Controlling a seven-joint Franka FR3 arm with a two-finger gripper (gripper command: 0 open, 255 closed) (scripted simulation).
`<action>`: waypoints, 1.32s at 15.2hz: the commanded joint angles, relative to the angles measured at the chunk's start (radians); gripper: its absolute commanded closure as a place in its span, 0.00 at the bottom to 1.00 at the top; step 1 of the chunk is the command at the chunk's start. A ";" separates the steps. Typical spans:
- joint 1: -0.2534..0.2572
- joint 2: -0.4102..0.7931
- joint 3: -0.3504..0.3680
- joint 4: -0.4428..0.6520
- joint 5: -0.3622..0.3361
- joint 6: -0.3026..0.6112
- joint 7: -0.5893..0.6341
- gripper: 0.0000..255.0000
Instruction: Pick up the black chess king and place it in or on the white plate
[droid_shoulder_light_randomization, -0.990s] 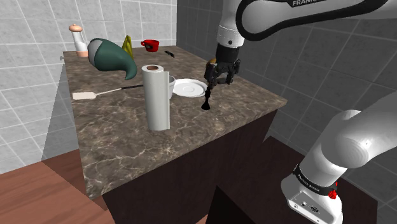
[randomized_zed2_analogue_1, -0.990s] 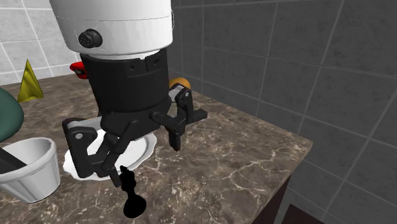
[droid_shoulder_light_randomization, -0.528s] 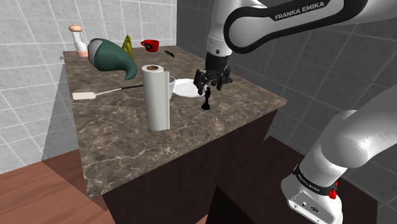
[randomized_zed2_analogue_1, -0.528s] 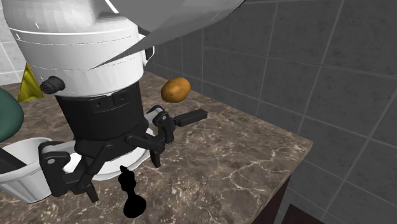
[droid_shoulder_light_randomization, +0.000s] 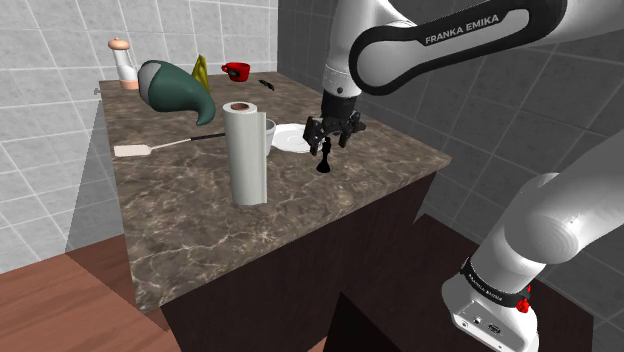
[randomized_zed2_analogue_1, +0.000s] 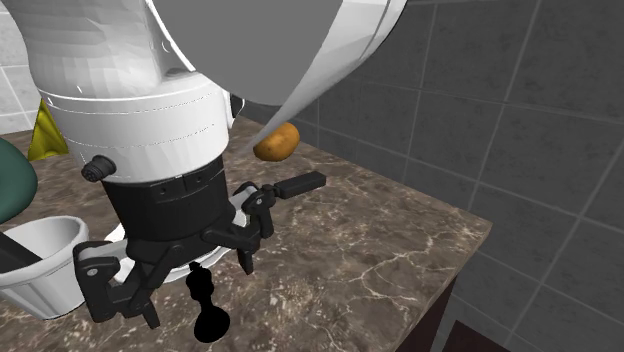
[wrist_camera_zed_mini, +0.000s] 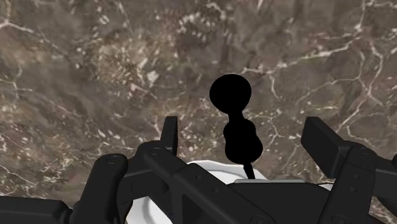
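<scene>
The black chess king (droid_shoulder_light_randomization: 323, 160) stands upright on the dark marble counter, just in front of the white plate (droid_shoulder_light_randomization: 292, 140). My gripper (droid_shoulder_light_randomization: 333, 133) hangs low over the king, open. In the second exterior view the king (randomized_zed2_analogue_1: 206, 300) stands between the spread fingers of the gripper (randomized_zed2_analogue_1: 197, 285), and neither finger touches it. In the wrist view the king (wrist_camera_zed_mini: 236, 121) stands in the gap between the fingertips (wrist_camera_zed_mini: 168, 132), apart from both.
A paper towel roll (droid_shoulder_light_randomization: 245, 150) and a white bowl (randomized_zed2_analogue_1: 40, 262) stand beside the plate. A potato (randomized_zed2_analogue_1: 277, 142) and a black bar (randomized_zed2_analogue_1: 300, 183) lie beyond it. A spatula (droid_shoulder_light_randomization: 150, 150), a green object (droid_shoulder_light_randomization: 175, 88) and a red cup (droid_shoulder_light_randomization: 236, 70) sit further back. The counter edge (droid_shoulder_light_randomization: 400, 185) is close.
The gripper has sunk and shifted towards the plate, so its open fingers now straddle the king. The king has not moved.
</scene>
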 joint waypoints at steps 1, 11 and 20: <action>0.000 0.000 0.000 0.000 0.000 0.001 0.000 0.00; 0.000 0.000 0.000 0.000 0.000 0.000 0.000 1.00; 0.000 -0.025 -0.011 0.086 0.004 -0.110 -0.011 1.00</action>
